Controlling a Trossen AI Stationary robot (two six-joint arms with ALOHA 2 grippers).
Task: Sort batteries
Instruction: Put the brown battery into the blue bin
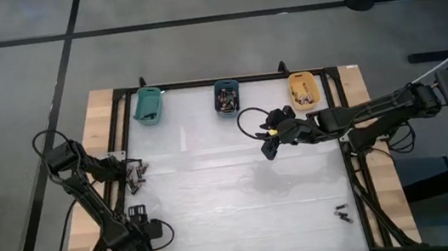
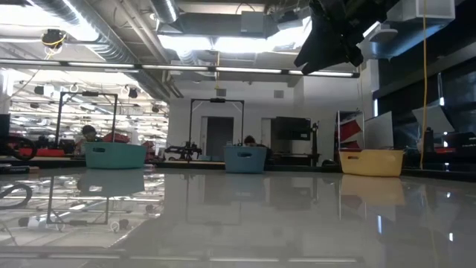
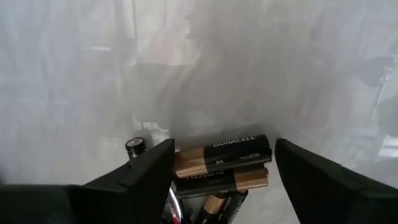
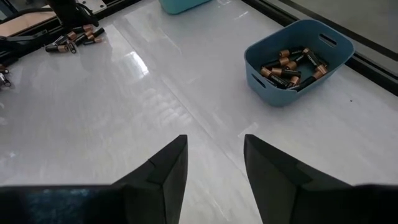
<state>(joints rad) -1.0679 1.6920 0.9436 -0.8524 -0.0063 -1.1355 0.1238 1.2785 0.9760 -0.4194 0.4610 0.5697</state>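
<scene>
A small pile of batteries [image 1: 134,178] lies on the white table at its left edge, dark cells with coppery bands. My left gripper [image 3: 224,146] points down over the pile, open, one finger at each end of the top battery [image 3: 224,152]. More batteries [image 3: 217,182] lie under it, and one stands on end [image 3: 135,146] beside them. My right gripper [image 4: 214,162] hangs open and empty above the table's far middle [image 1: 271,143]. Three loose batteries [image 1: 342,211] lie near the right edge. My left gripper comes from above, pointing down, with its fingers [image 3: 155,171] along the top battery's length, one by the coppery end [image 3: 186,162] and one by the dark end. I cannot tell whether either finger touches it. The battery lies on the pile.
Three bins stand along the far edge: teal [image 1: 148,106], blue [image 1: 226,97] with several batteries inside [image 4: 292,62], and yellow-orange [image 1: 303,89] with batteries too. A black frame [image 1: 359,177] borders the table. The wide white middle [image 1: 232,193] lies bare.
</scene>
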